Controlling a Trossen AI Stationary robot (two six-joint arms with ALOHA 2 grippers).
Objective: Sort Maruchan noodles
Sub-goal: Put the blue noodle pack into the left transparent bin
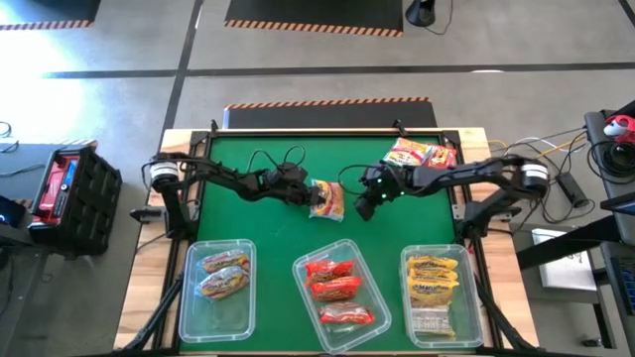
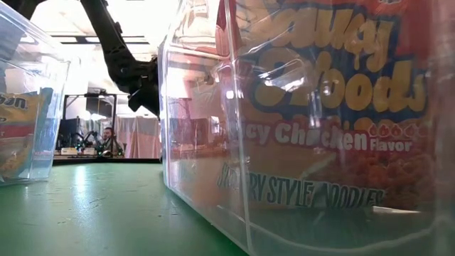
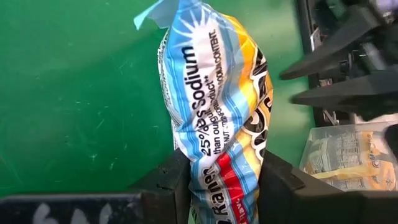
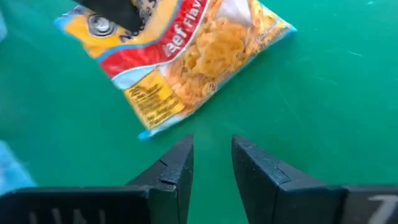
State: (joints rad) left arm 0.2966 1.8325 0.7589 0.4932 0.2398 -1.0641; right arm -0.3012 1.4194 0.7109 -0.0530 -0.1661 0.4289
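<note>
One Maruchan noodle packet (image 1: 328,201), blue, yellow and red, is at the table's middle with my left gripper (image 1: 304,192) shut on it; the left wrist view shows the packet (image 3: 217,106) edge-on. My right gripper (image 1: 369,201) hovers just right of it, open a little, nothing between its fingers (image 4: 211,165); the packet (image 4: 186,62) lies ahead of them. More noodle packets (image 1: 424,154) lie heaped at the table's far right. My left gripper pinches the packet's near end (image 3: 227,177) between its two fingers (image 3: 177,183), which press on its two flat faces. The fingers come slanting down from the table's left. The packet sticks out ahead of them, crumpled at the hold. Whether its far end (image 3: 168,12) touches the table, I cannot tell.
Three clear bins stand along the near edge: the left bin (image 1: 189,297) holds blue-orange packets, the middle bin (image 1: 304,307) red ones, the right bin (image 1: 409,307) yellow ones. In the low view a bin wall (image 2: 213,142) fills most of the picture. Green table shows between arms and bins.
</note>
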